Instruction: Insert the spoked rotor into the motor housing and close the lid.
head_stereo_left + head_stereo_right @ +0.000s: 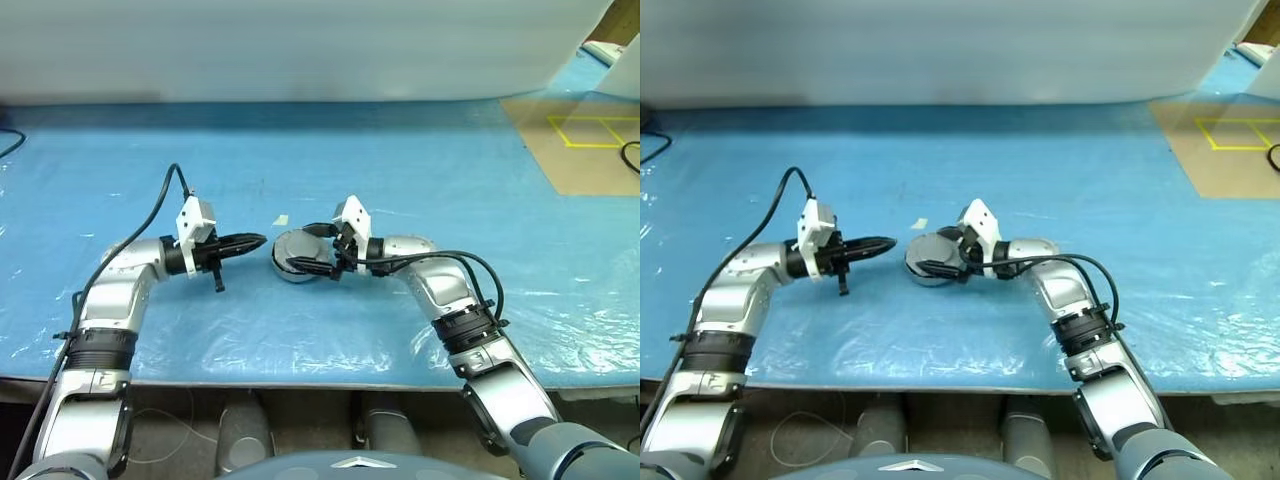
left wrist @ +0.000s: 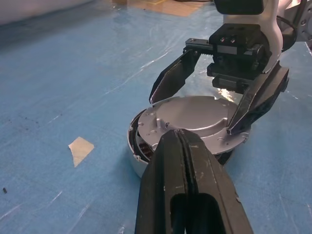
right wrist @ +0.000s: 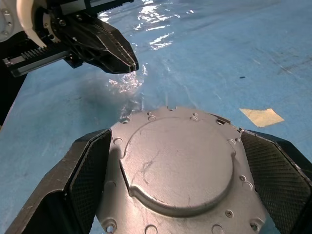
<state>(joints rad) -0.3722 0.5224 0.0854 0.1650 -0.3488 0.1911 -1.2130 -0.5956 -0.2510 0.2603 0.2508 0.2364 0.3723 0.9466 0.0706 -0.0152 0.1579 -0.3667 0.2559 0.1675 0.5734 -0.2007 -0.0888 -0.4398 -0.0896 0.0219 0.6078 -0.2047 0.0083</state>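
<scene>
The plain grey lid lies skewed over the silver motor housing, and a gap at one side shows copper windings. My right gripper reaches in from the right. Its black fingers are spread wide and pressed against opposite sides of the lid's rim. My left gripper is shut and holds nothing, its tip just left of the housing and clear of it. The spoked rotor is hidden.
A small scrap of tape lies on the blue plastic sheet just behind the housing. A brown board with yellow lines and a black cable are at the far right. A white wall runs along the back.
</scene>
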